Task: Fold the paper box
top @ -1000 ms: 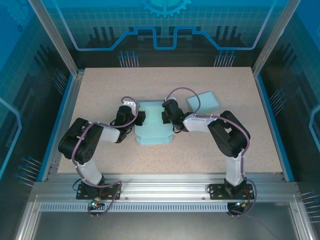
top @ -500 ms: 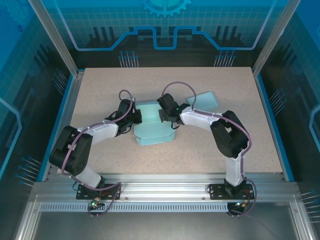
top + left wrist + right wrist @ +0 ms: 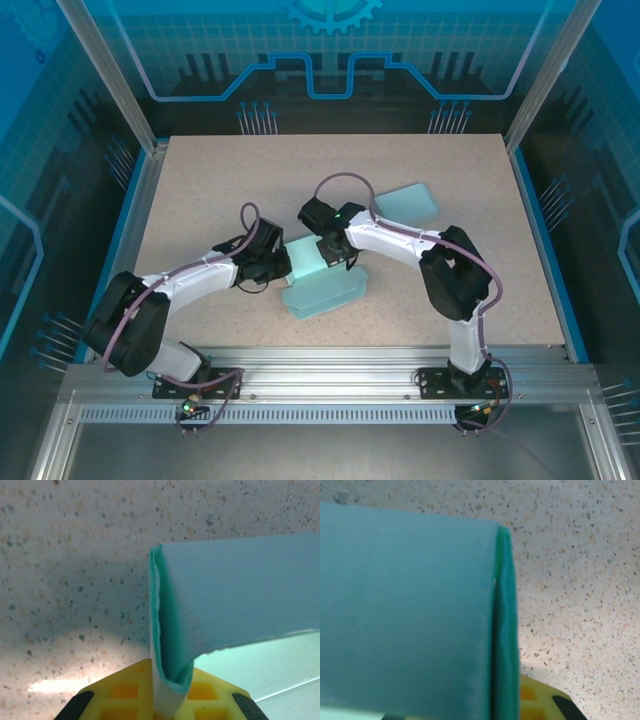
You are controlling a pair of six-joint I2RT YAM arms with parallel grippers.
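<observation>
The paper box [image 3: 322,283] is a light teal sheet, partly folded, lying skewed in the middle of the table. My left gripper [image 3: 277,262] is shut on its left flap. In the left wrist view the doubled flap edge [image 3: 167,630] stands upright, pinched between the yellow fingers [image 3: 125,690]. My right gripper [image 3: 329,247] is shut on the box's far right side. In the right wrist view the raised teal panel [image 3: 410,610] covers the left, its folded edge running down into the gripper [image 3: 504,705] beside one yellow finger [image 3: 535,700].
A second flat teal piece [image 3: 406,200] lies on the speckled table [image 3: 200,180] at the back right, behind the right arm. Blue rails and metal posts fence the table's sides.
The left gripper has shut on the box's left flap. Both grippers moved nearer, and the box turned and slid toward the near right with its sides lifted.
</observation>
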